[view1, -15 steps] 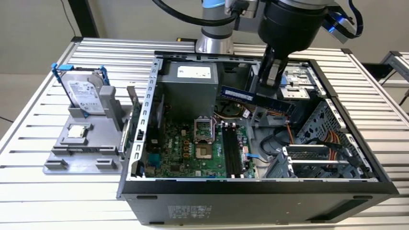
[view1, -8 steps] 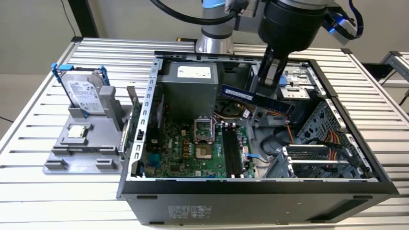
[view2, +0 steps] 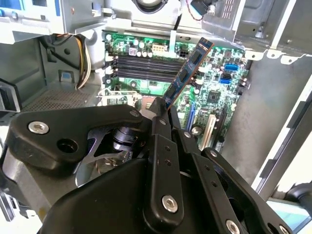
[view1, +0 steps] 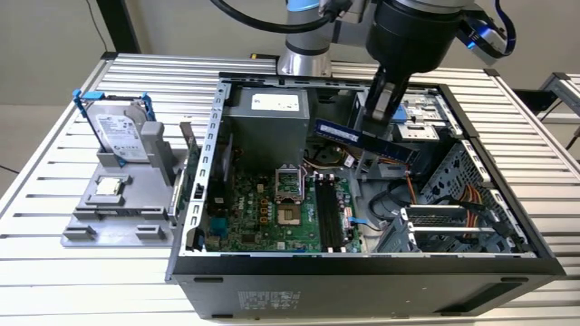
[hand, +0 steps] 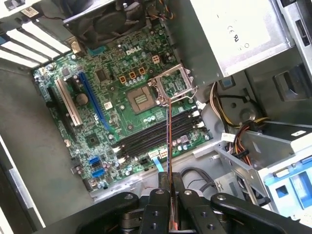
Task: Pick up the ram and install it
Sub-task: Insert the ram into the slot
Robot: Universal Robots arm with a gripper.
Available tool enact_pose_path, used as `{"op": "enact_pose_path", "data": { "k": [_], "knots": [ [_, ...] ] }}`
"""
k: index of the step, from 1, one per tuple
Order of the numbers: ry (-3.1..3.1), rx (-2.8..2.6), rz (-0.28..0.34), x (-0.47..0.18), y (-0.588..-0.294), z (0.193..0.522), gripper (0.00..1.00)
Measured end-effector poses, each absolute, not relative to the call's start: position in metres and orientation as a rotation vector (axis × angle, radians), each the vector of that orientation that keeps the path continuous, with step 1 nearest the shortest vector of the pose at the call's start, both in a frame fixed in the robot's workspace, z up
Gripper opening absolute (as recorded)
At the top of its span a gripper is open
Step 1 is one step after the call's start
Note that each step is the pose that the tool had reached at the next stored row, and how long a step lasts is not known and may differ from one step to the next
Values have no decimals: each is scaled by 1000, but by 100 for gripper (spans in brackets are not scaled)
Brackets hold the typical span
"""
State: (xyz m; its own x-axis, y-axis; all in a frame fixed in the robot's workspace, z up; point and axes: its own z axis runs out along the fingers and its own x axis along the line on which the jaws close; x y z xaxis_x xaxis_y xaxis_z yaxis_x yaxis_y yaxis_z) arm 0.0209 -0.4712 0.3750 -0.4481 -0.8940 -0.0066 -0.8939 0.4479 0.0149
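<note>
The ram [view1: 365, 141], a long bluish stick with dark chips, hangs tilted over the open computer case, and my gripper [view1: 379, 125] is shut on the middle of it. In the second wrist view the ram [view2: 187, 73] sticks out from the black fingers [view2: 163, 146] above the green motherboard [view2: 214, 83]. It appears edge-on in the first wrist view, where the ram [hand: 169, 141] lies over the black memory slots [hand: 146, 139]. These slots [view1: 330, 217] sit low in the case, well below the stick, near the processor socket [view1: 288, 183].
A grey holder [view1: 113, 204] on the exterior view's left carries a silver hard drive in a blue frame [view1: 118, 129] and a small square chip [view1: 109, 187]. Inside the case are the power supply [view1: 267, 115], orange and yellow cables [view1: 471, 200] and a metal drive cage [view1: 444, 224].
</note>
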Motion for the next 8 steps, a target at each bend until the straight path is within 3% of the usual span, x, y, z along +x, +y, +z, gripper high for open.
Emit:
{"op": "enact_pose_path", "data": {
  "k": [8],
  "knots": [
    [-2714,1579,-26,21,-471,375,0]
  ]
}}
